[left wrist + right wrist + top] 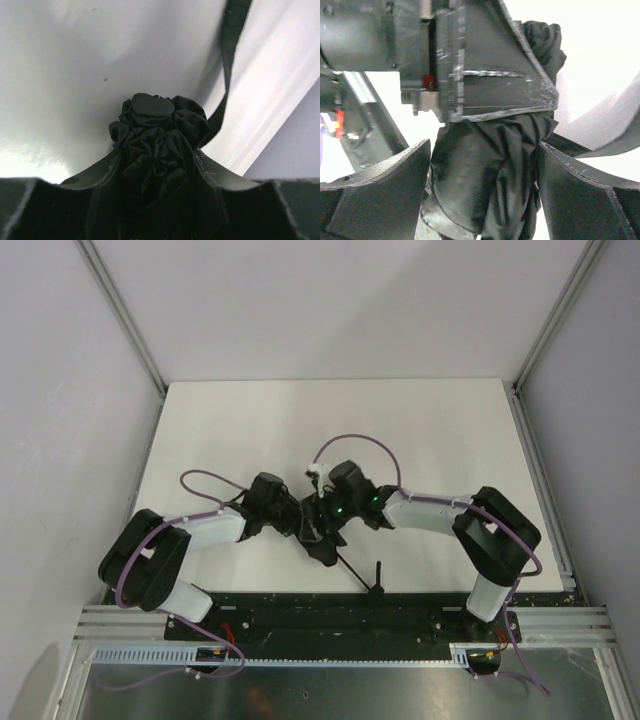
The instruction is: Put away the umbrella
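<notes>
Wears white shells along left arm (205, 528) and right arm (430, 512), with black housings at every joint. Trails looping purple cables (355, 437). Glows green at two wrist lights (342, 508). Ends in dark wedge-shaped fingers (385, 200), edges scratched pale.

One umbrella (322, 540) out there, just the one. Two arms: left arm (205, 530), right arm (430, 512). Two grippers to match, left gripper (157, 165) and right gripper (485, 170), two fingers each. Two purple cables, left cable (200, 478) and right cable (360, 440). One table (300, 420).
</notes>
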Controlling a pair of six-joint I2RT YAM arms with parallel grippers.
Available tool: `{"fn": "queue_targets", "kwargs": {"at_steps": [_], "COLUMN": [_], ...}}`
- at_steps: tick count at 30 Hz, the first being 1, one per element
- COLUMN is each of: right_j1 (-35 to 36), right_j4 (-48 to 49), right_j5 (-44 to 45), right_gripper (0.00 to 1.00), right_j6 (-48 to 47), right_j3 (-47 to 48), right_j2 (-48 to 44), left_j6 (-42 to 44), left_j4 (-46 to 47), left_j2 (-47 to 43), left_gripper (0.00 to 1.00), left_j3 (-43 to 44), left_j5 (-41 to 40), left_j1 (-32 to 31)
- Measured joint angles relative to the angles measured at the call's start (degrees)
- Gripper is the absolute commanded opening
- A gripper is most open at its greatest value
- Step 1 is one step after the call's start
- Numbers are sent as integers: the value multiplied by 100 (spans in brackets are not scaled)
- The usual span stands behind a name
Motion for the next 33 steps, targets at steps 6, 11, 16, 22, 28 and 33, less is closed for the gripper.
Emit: {"fn": "queue_targets", "kwargs": {"at_steps": [6, 11, 16, 22, 28, 33], "right_j1": [1202, 1729, 1915, 1891, 1766, 1558], "right_j4": [-767, -940, -903, -787, -739, -643], "right_j5": [2308, 3729, 4572, 4863, 4771, 4234], "right_gripper": [82, 75, 63, 19, 0, 0], "right_j6": [-688, -988, -1150, -1296, -1537, -1694], "right_j3": [271, 439, 623, 754, 787, 785], "right_j2": [17, 302, 645, 859, 883, 863], "left_j6": [-138, -243, -352, -431, -431, -407], "left_j4": [-575, -785, -826, -839, -898, -929], "left_j2": [4, 4, 4, 4, 4, 4], "left_gripper": [0, 0, 0, 0, 6, 66], "left_j3": [125, 190, 210, 225, 278, 299], "left_j5": [164, 173, 92, -44, -101, -155], "left_j1": [0, 2, 35, 114, 157, 214]}}
